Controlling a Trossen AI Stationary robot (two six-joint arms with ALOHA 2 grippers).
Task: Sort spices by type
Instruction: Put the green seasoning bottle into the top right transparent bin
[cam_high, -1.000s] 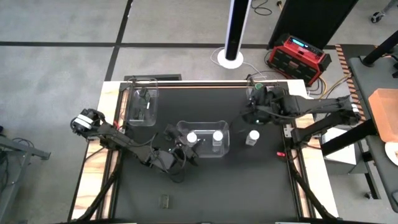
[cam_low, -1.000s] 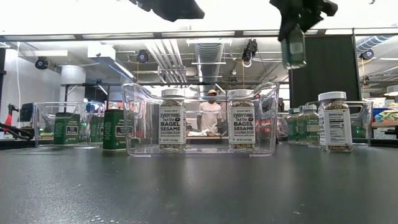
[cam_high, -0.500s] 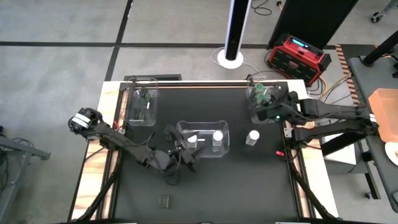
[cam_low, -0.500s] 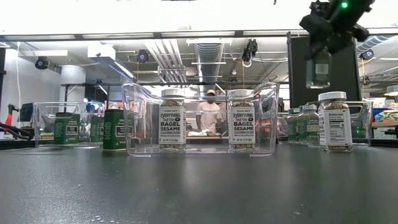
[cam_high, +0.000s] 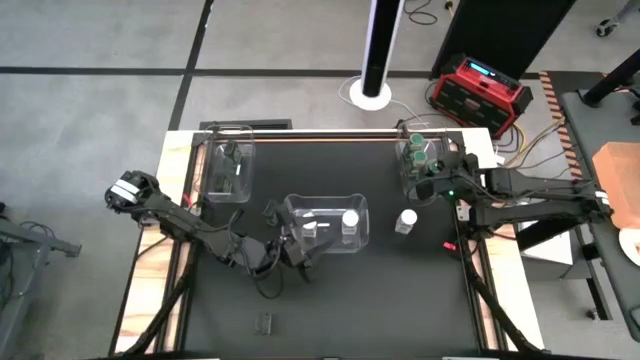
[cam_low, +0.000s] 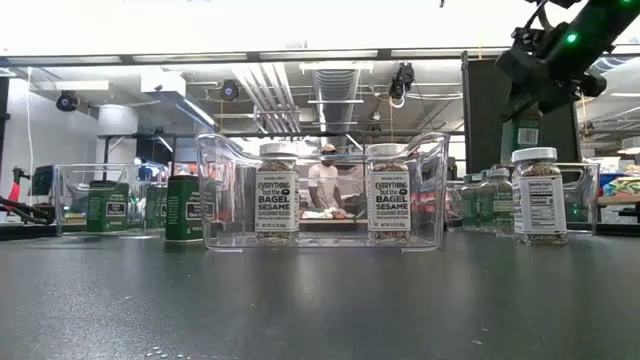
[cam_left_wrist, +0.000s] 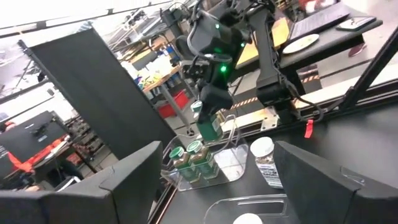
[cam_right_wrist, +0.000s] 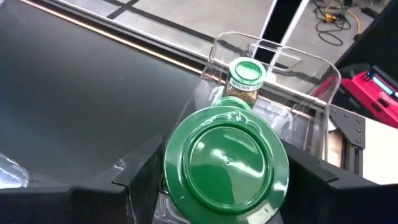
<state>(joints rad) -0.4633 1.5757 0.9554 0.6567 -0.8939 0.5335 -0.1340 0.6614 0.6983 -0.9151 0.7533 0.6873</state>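
Observation:
My right gripper (cam_high: 428, 186) hangs over the clear bin (cam_high: 420, 160) at the table's far right, shut on a green-lidded spice jar (cam_left_wrist: 210, 129). Other green-lidded jars (cam_left_wrist: 191, 157) stand in that bin. A white-lidded jar (cam_low: 538, 195) stands on the table beside it. The middle bin (cam_low: 320, 190) holds two white-lidded bagel-seasoning jars (cam_low: 276, 195). My left gripper (cam_high: 298, 254) is open just near of the middle bin, with nothing between its fingers. My right gripper pinches the jar between its two fingers at its top, with the green lid (cam_right_wrist: 227, 158) showing between them. The fingers (cam_right_wrist: 134, 180) come from above, pointing down. The jar hangs upright below them, lifted clear, just above the jars in the far right bin.
A third clear bin (cam_high: 228, 170) at the far left holds green tins (cam_low: 105, 205). One green tin (cam_low: 183, 208) stands on the table beside the middle bin. A small dark object (cam_high: 265, 322) lies near the front edge. Open tabletop lies along the near side.
My right gripper has carried the green-lidded jar toward the table's right edge and lowered it over the far right bin, still shut on it and keeping it upright. My left gripper has drawn back a little toward the near edge.

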